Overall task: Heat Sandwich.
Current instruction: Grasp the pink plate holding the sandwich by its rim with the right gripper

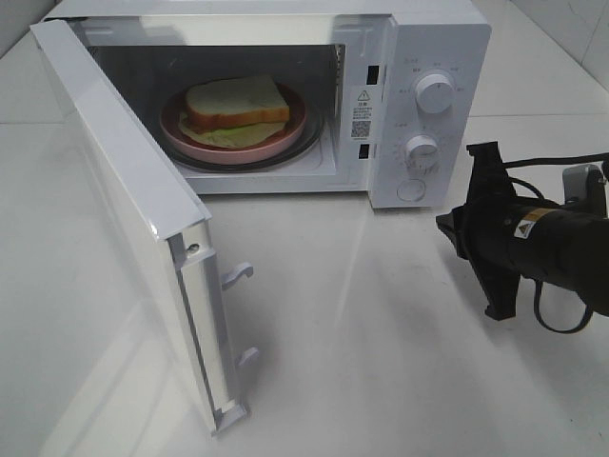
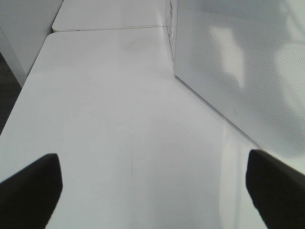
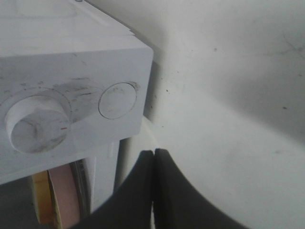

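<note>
Sandwich [image 1: 235,103] sat on the pink plate [image 1: 176,124] inside the microwave [image 1: 447,38], door [image 1: 114,190] wide open. Left fingers [image 2: 33,191] were spread, empty, near the door's outer face. Right fingers [image 3: 140,183] were pressed together, empty, near the round button [image 1: 411,189]. Risks: a glancing push could've left the latch uncaught; a hard slam could've shifted the plate.

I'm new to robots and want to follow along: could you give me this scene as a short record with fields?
microwave: white, on the white table
door: wide open
sandwich: on a pink plate inside the microwave
left pincer: open, empty, over the table beside the door
right pincer: shut, empty, near the dials, not touching
</note>
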